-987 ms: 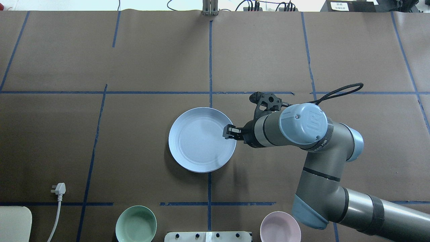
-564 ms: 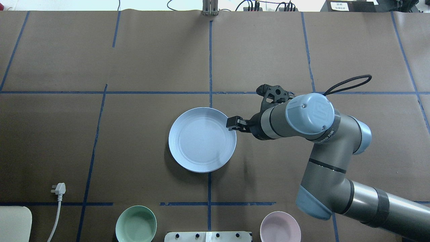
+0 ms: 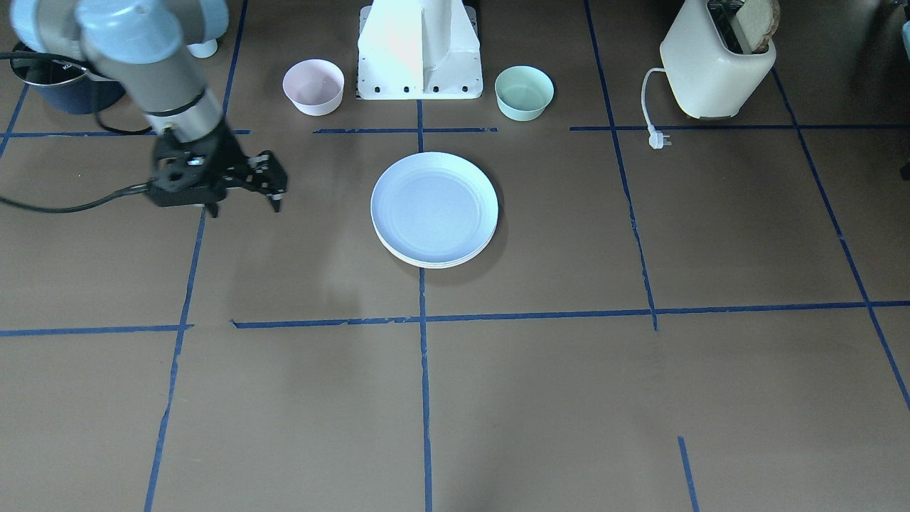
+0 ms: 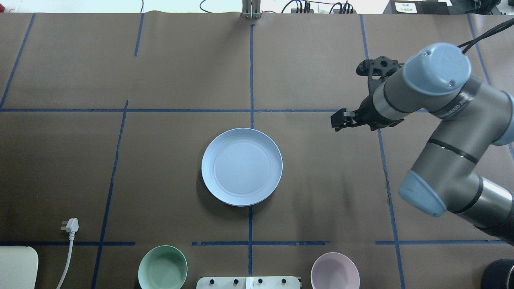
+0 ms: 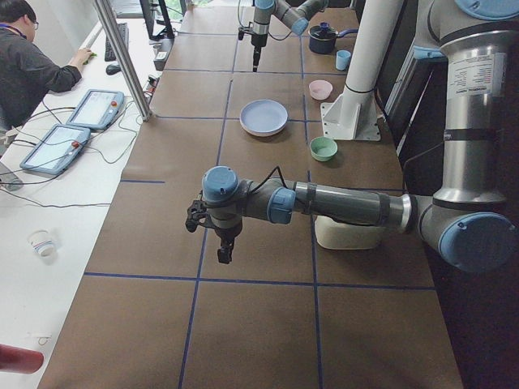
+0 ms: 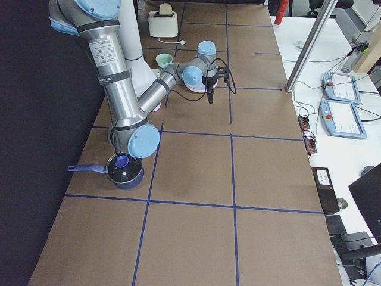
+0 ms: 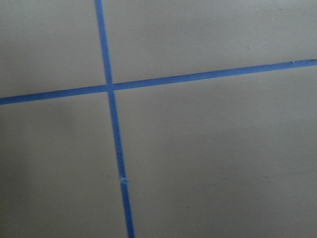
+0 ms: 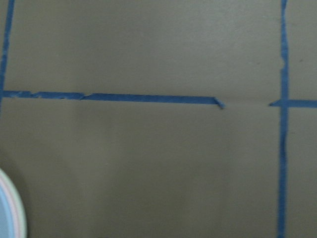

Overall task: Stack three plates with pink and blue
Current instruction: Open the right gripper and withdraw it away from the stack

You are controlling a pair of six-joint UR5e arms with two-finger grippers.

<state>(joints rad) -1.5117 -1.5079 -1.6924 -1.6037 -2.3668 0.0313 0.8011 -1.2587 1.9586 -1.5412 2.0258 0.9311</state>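
The light blue plate [image 4: 241, 166] lies on top of a stack at the table's centre. A cream rim [image 3: 426, 262] shows under it in the front view. The right wrist view shows a pink rim [image 8: 16, 218] between blue and cream at its bottom left corner. My right gripper [image 4: 336, 120] hangs over bare table well to the right of the stack, open and empty; it also shows in the front view [image 3: 276, 192]. My left gripper [image 5: 223, 251] shows only in the exterior left view, far from the plates; I cannot tell whether it is open or shut.
A mint-green bowl [image 4: 162, 268] and a small pink bowl [image 4: 335, 271] stand near the robot base [image 3: 419, 50]. A toaster [image 3: 714, 64] with its plug [image 4: 70, 225] is at the left. A dark pot [image 6: 122, 170] sits at the near right.
My right gripper has left the blue plate's right rim and moved away to the right and farther from the robot. The plate stack has stayed in place.
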